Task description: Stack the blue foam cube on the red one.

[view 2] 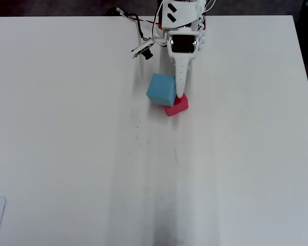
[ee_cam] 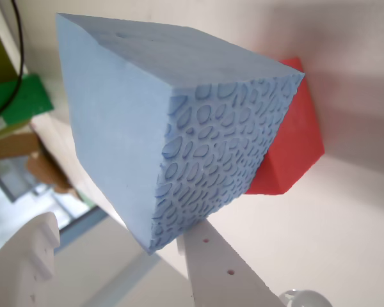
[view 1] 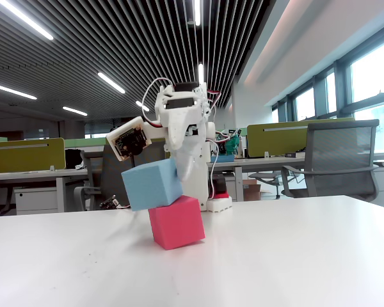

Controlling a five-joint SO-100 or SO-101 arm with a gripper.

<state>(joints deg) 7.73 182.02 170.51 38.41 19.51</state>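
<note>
Here the gripper (ee_cam: 121, 246) pinches the blue foam cube (view 1: 152, 184) (tilted) touching the red one (view 1: 176, 222).

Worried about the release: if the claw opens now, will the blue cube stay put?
Probably not: the blue foam cube sits tilted, overhanging the red cube, so it may tip. Its dimpled foam face suggests it's light and squashy.

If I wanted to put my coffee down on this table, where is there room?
Nearly everywhere: the table is bare to the left, to the right and below the blue foam cube and red cube in the overhead view. Only the top edge is crowded, around the arm's base and cables.
</note>
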